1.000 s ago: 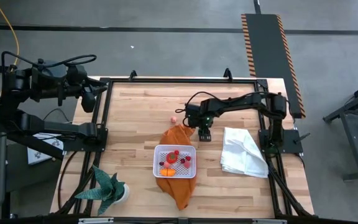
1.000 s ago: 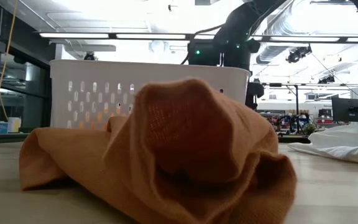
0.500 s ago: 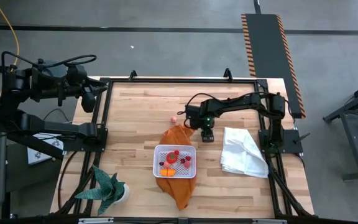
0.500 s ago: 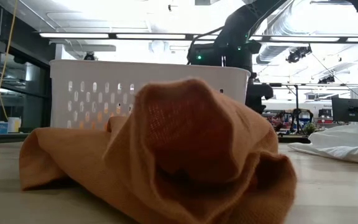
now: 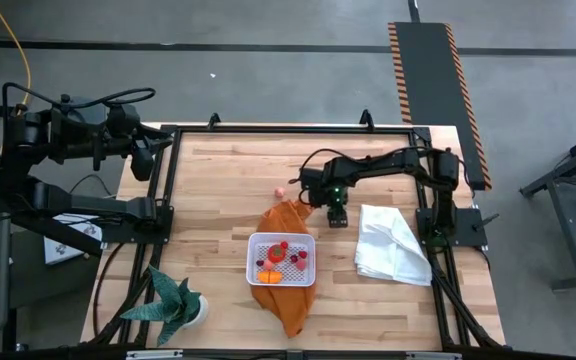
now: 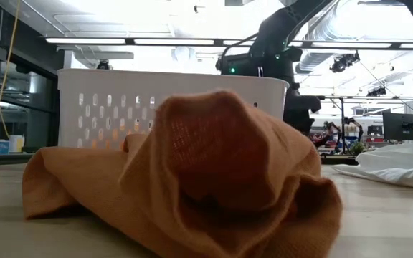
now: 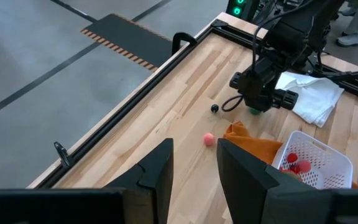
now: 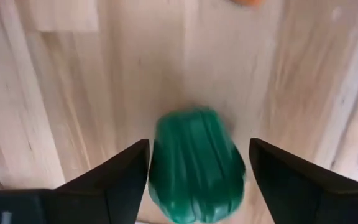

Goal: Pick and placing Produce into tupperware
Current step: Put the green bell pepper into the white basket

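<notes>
**Produce: green piece between the right gripper's spread fingers**

The produce is split across the table. Several pieces, red and orange among them, already lie in the tupperware (image 5: 282, 259), a white perforated container that sits on the orange cloth (image 5: 286, 300) near the middle of the table (image 5: 218, 180). A pink piece (image 5: 280, 192) rests on the bare wood just beyond the cloth's far end, and the left wrist view shows a small dark piece (image 7: 214, 108) on the wood farther back, well apart from the container.

A green ribbed piece (image 8: 196, 164) lies on the wood directly under the right gripper (image 5: 337, 216). In the right wrist view its two fingers (image 8: 118, 180) stand wide apart on either side of the piece with a gap at each flank, so the pincer is open and not touching it. The right arm reaches from its base at the table's right edge, stretched leftward over the wood with the wrist bent down, the gripper sitting between the orange cloth and the white cloth (image 5: 391, 245).

The left gripper (image 7: 193, 163) waits off the table's far left corner, the arm folded back by its base, its fingers parted with nothing between them.

A green spiky potted plant (image 5: 175, 302) stands at the near left corner.
</notes>
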Controlling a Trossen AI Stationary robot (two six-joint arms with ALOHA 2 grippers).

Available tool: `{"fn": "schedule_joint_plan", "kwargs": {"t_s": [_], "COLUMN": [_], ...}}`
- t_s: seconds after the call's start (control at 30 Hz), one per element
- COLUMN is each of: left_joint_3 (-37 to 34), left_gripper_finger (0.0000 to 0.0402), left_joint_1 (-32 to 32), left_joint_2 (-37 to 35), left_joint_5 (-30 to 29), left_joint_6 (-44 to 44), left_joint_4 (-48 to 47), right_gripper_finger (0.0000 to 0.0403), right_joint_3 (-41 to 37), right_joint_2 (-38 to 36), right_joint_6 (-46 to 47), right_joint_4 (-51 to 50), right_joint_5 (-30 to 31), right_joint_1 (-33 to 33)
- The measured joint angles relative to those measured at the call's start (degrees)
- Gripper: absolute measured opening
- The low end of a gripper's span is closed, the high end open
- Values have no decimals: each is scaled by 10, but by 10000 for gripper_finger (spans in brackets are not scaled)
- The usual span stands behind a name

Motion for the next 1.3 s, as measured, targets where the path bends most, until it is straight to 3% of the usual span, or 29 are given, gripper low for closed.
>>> {"fn": "schedule_joint_plan", "kwargs": {"t_s": [0.63, 1.07, 1.3], "left_joint_3": [0, 0, 0], "left_gripper_finger": [111, 111, 111], "left_joint_1": [0, 0, 0], "left_joint_2": [0, 0, 0], "left_joint_5": [0, 0, 0], "left_joint_6": [-2, -2, -2], "left_joint_4": [1, 1, 1], "right_gripper_finger": [278, 225, 218], "right_joint_3": [0, 0, 0], "right_joint_2": [0, 0, -1], "right_joint_6": [-17, -31, -31], "right_joint_4": [-15, -22, -22], "right_joint_5": [9, 9, 9], "right_joint_1": [-12, -12, -12]}}
